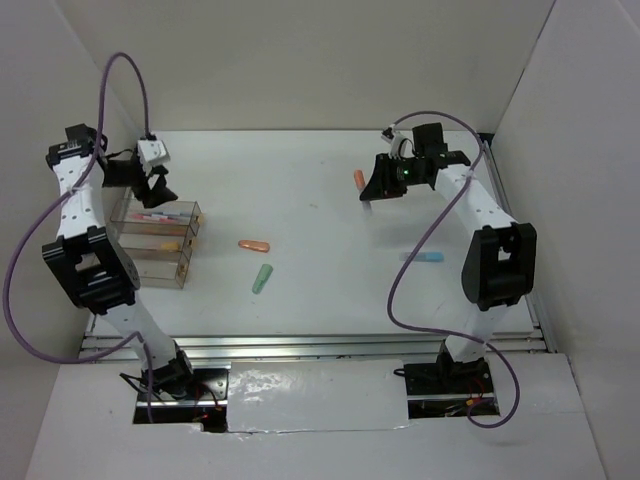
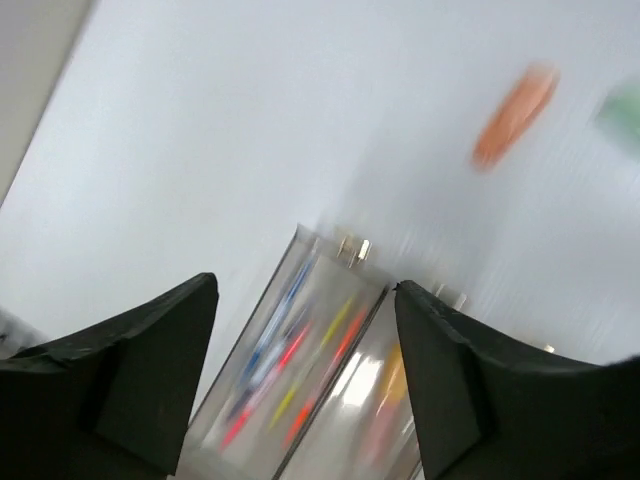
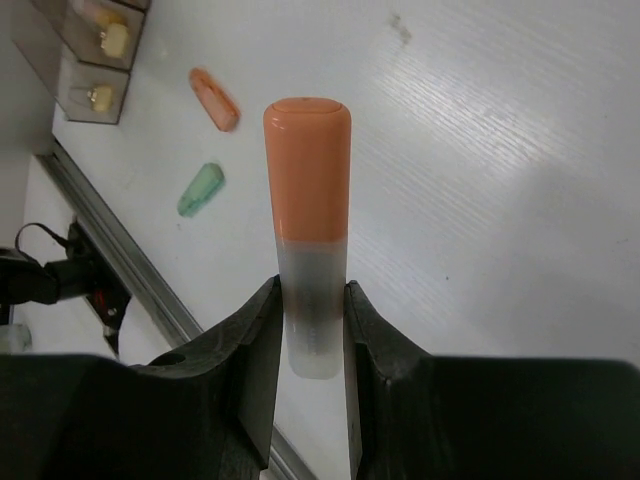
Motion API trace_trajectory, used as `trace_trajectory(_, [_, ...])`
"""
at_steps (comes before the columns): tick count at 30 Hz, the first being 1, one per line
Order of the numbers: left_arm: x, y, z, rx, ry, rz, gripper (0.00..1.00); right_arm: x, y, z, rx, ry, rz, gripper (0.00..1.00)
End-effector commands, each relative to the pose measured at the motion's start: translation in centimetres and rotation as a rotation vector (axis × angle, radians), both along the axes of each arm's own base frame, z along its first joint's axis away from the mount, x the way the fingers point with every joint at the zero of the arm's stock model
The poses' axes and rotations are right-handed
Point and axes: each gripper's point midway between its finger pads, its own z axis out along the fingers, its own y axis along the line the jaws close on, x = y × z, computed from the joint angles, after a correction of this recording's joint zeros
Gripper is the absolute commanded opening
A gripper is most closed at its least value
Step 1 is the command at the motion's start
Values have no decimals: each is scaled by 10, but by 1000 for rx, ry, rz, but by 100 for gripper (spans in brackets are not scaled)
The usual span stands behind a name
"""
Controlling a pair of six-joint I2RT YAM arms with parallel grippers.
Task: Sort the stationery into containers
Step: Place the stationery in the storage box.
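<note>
My right gripper (image 3: 312, 300) is shut on an orange marker with a clear end (image 3: 307, 190) and holds it above the table at the back right (image 1: 372, 188). My left gripper (image 2: 305, 300) is open and empty, above the clear containers (image 2: 300, 360), which hold blue, red, yellow and orange pens. In the top view it (image 1: 157, 187) hovers over the back end of the containers (image 1: 155, 240) at the left. An orange cap (image 1: 254, 245), a pale green cap (image 1: 262, 278) and a blue piece (image 1: 422, 257) lie loose on the table.
The orange cap (image 3: 214, 98), the green cap (image 3: 200, 190) and the containers (image 3: 90, 50) show in the right wrist view. White walls close in the table on three sides. A metal rail (image 1: 350, 345) runs along the near edge.
</note>
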Motion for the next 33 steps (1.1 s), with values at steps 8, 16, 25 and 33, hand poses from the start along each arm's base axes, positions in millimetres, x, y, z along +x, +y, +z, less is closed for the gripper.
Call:
trace_trajectory(8, [-26, -183, 160, -942, 14, 231, 96, -5, 56, 107, 200, -295, 8, 0])
trace_trajectory(16, [-9, -242, 178, -1105, 180, 324, 72, -26, 111, 128, 192, -307, 15, 0])
trace_trajectory(25, [13, -269, 157, -1073, 272, 398, 74, -37, 147, 137, 179, -322, 26, 0])
trace_trajectory(33, [9, -294, 137, -1030, 348, 383, 75, -34, 162, 137, 158, -324, 17, 0])
